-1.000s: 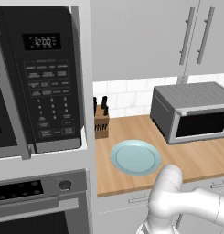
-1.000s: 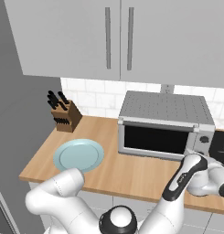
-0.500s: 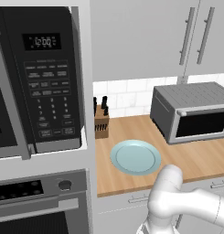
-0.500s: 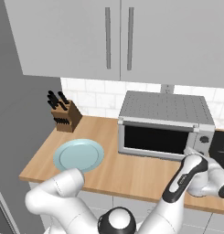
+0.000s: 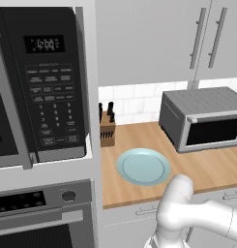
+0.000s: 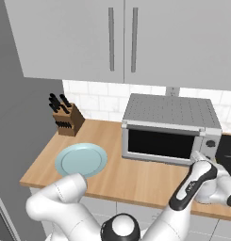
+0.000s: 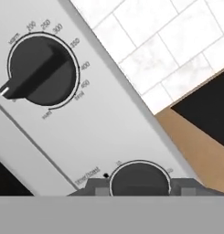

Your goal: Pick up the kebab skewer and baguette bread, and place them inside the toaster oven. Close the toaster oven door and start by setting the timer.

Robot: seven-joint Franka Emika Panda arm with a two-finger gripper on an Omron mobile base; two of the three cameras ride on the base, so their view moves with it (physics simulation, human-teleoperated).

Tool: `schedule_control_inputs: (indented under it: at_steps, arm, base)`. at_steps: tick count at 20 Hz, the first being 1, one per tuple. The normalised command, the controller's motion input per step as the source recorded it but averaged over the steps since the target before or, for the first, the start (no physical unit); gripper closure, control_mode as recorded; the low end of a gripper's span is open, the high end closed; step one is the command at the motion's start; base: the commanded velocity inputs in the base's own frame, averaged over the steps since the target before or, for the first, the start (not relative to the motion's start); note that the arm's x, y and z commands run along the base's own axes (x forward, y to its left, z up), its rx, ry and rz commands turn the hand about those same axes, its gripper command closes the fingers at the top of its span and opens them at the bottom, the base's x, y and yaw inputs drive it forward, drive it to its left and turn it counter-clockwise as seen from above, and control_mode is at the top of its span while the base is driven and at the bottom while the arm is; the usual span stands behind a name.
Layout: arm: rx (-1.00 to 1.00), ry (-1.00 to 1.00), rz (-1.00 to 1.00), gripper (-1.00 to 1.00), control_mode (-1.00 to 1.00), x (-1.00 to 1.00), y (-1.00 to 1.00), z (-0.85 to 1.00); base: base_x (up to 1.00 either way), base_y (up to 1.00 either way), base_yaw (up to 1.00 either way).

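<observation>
The toaster oven [image 6: 169, 126] is seen on the wooden counter [image 6: 121, 176], its toaster oven door [image 6: 161, 145] shut. A pale blue plate [image 6: 81, 159] lies to its left (nothing on it). The gripper [image 7: 139, 185] is closed around the lower timer knob [image 7: 139, 179], below the temperature dial [image 7: 41, 71].

The toaster oven [image 6: 169, 127] stands on the counter [image 6: 136, 176] directly ahead of the gripper [image 7: 139, 185]; the plate [image 6: 81, 159] lies far left, knife block [image 6: 67, 118] behind it.
</observation>
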Motion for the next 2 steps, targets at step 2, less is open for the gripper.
schedule_control_inputs:
  at_steps: [2]
  arm:
    - [0.1, 0.0, 0.0, 1.0, -1.0, -0.29, 0.05, -0.01]
  base:
    - [0.0, 0.0, 0.0]
